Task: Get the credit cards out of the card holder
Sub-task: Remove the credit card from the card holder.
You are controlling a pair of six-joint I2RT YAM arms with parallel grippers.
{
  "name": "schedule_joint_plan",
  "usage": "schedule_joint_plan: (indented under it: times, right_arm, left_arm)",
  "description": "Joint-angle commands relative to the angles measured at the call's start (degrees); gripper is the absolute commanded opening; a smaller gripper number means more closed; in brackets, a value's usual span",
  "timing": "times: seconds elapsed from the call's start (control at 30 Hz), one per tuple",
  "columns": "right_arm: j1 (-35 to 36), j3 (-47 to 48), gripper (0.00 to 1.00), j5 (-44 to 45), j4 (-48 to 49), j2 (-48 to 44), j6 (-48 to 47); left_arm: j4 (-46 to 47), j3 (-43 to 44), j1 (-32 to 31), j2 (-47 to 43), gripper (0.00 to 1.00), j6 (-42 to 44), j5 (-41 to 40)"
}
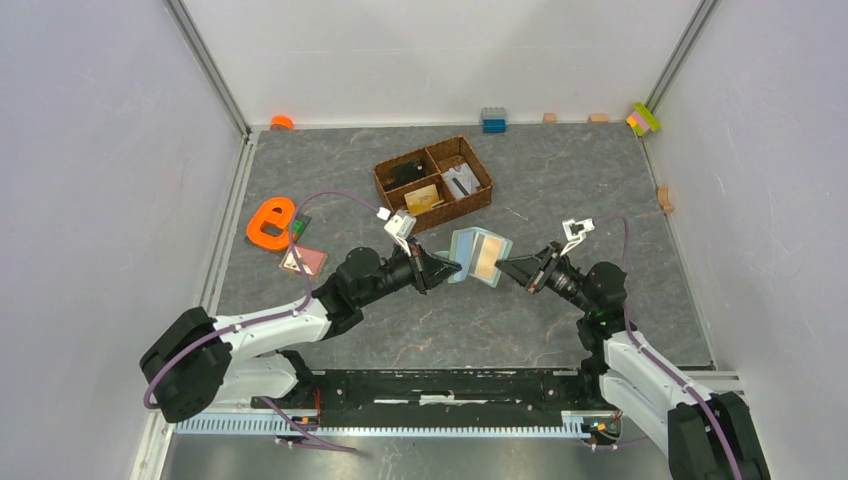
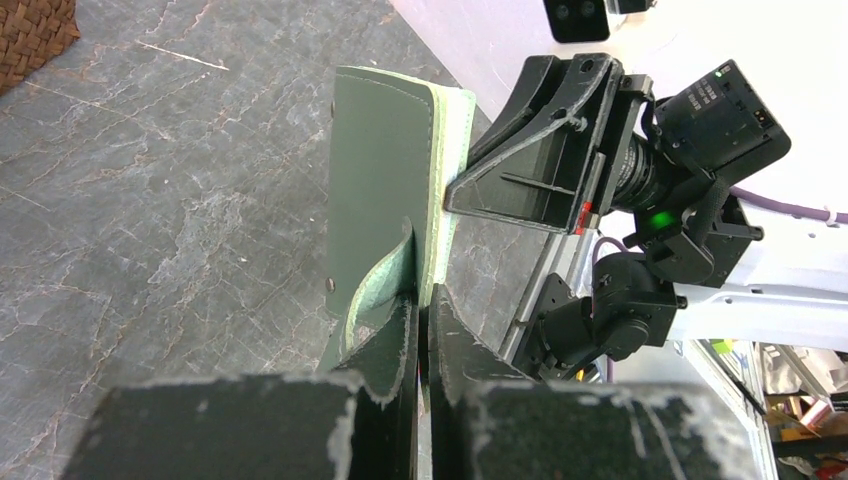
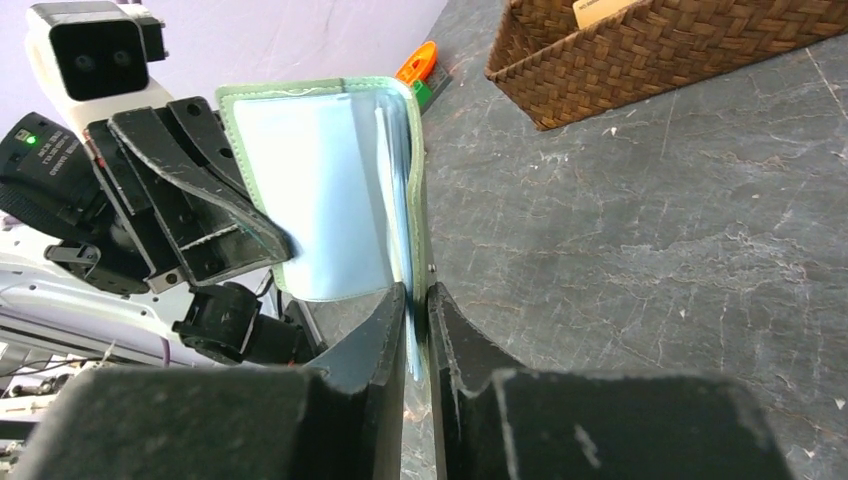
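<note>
The card holder point(image 1: 478, 256) hangs open in the air between my two grippers. A tan-orange credit card point(image 1: 487, 256) lies in its right half. My left gripper point(image 1: 452, 268) is shut on its left flap; the left wrist view shows the dark green outside point(image 2: 380, 190) pinched at the gripper point(image 2: 425, 300). My right gripper point(image 1: 503, 268) is shut on the right flap; the right wrist view shows the pale blue inside point(image 3: 320, 190) and the gripper point(image 3: 418, 295) clamped on the flap's edge. A pinkish-brown card point(image 1: 303, 262) lies on the table at the left.
A brown wicker divided basket point(image 1: 433, 182) stands behind the wallet with small items inside. An orange letter-e shape point(image 1: 270, 222) lies at the left beside the pinkish card. Small blocks point(image 1: 493, 120) line the back wall. White walls enclose the table.
</note>
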Motion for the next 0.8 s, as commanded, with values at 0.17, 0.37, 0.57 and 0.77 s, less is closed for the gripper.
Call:
schedule_joint_plan:
  times: [0.17, 0.37, 0.57, 0.77]
  right_arm:
    - [2.3, 1.7, 0.11, -4.1, 11.3, 0.8, 2.7]
    - [3.2, 1.8, 0.09, -4.0, 12.1, 0.3, 2.6]
    - [3.5, 1.5, 0.14, -4.6, 14.2, 1.6, 3.5]
    - [3.7, 2.1, 0.17, -3.7, 10.8, 1.6, 2.0]
  left_arm:
    - [2.2, 2.6, 0.3, 1.7, 0.02, -1.8, 1.8]
    - [0.8, 2.7, 0.3, 0.9, 0.02, -1.5, 0.6]
    - [1.2, 2.6, 0.3, 1.1, 0.02, -1.8, 1.0]
    - [1.8, 2.2, 0.3, 0.5, 0.02, -1.7, 1.2]
